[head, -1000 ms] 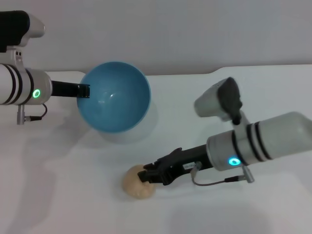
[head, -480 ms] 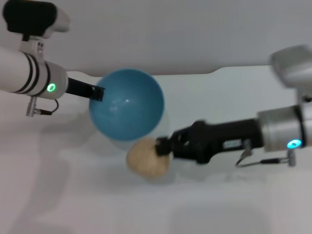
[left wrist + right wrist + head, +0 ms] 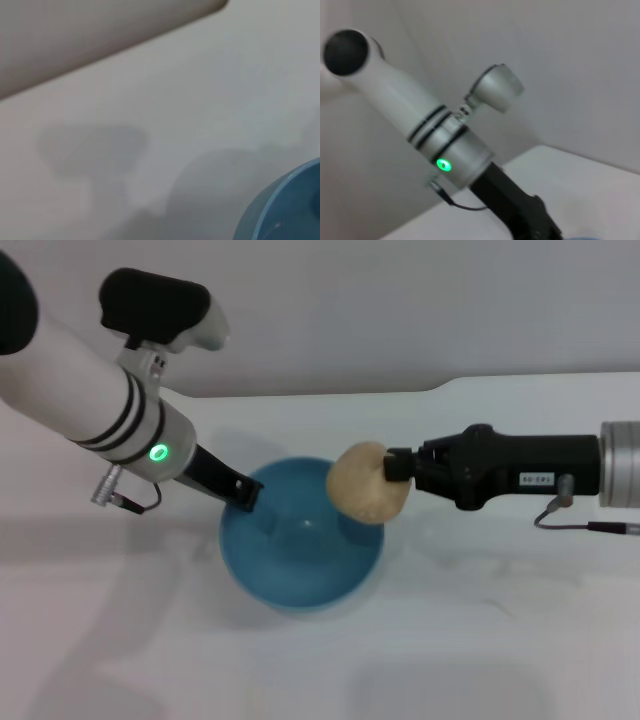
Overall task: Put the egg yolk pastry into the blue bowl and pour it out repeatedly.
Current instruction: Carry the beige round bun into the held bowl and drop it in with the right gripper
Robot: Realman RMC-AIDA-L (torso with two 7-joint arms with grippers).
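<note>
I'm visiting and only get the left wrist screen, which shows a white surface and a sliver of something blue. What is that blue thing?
Observer: It is the blue bowl, sitting upright on the white table. The left gripper is clamped on its rim.
Visitor: Is anything inside it?
Observer: Not that I can see. The egg yolk pastry hangs above the bowl's right edge.
Visitor: What keeps it up there?
Observer: The right gripper, reaching in from the right, is shut on the pastry.
</note>
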